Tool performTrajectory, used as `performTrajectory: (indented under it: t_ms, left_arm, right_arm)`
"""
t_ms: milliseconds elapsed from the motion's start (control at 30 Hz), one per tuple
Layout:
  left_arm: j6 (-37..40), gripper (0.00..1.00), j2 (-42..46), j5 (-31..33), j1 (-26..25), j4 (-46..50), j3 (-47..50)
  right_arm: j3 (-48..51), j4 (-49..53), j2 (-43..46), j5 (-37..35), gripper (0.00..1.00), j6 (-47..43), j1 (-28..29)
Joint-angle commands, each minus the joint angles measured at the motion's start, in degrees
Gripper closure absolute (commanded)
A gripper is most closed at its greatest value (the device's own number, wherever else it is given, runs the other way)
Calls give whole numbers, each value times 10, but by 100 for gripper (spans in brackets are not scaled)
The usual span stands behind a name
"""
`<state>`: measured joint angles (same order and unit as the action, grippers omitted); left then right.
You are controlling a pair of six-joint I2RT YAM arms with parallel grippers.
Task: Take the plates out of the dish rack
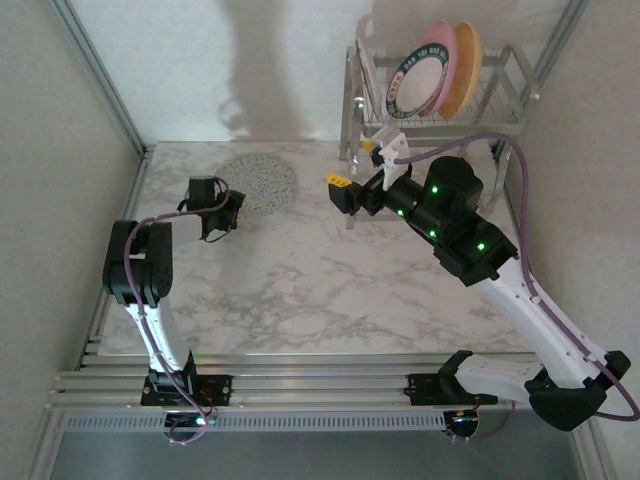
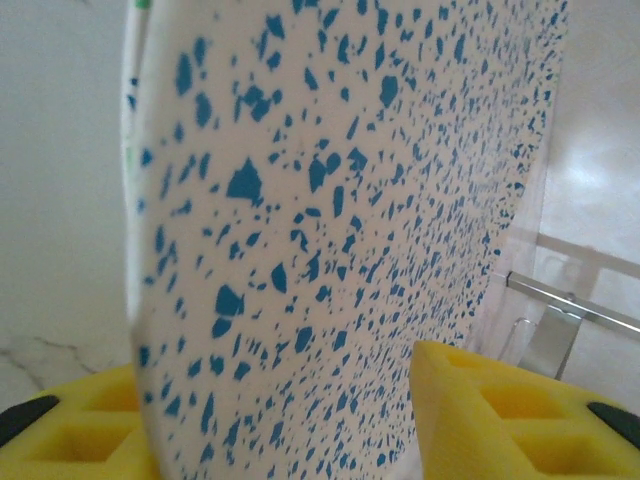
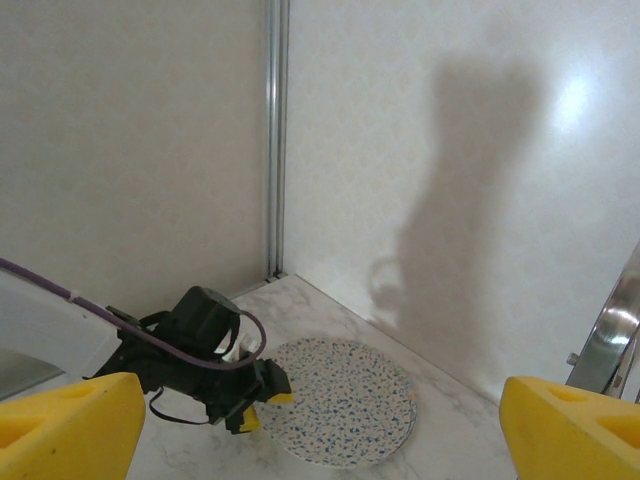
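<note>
At table (image 1: 330, 290) left — left end effector (image 1: 235, 210) half open astride speckled plate (image 1: 264, 180).

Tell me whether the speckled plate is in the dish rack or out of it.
Out. The speckled plate lies flat on the table, left of the dish rack, with the left gripper at its rim.
</note>
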<state>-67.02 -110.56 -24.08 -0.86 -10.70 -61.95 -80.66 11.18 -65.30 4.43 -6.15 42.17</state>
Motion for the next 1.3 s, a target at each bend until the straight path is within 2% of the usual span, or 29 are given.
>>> performTrajectory:
  t_ms: [0, 667, 833, 1033, 1167, 1267]
  left_arm:
    - [14, 50, 28, 21, 6, 33, -19]
    - [32, 50, 53, 43, 7, 86, -27]
    - [39, 44, 76, 56, 6, 105, -32]
    - [37, 35, 116, 61, 0, 120, -33]
    - [35, 34, 152, 69, -10, 131, -51]
    - [39, 33, 172, 72, -28, 138, -86]
  right_arm:
    - [-20, -6, 2, -8, 8, 10, 3]
    - [-35, 5, 10, -62, 8, 13, 3]
    - [-66, 26, 10, -136, 8, 14, 3]
    - [-123, 58, 5, -277, 9, -24, 2]
    - [-192, 99, -17, -335, 9, -28, -51]
    - [-254, 131, -45, -338, 10, -3, -128]
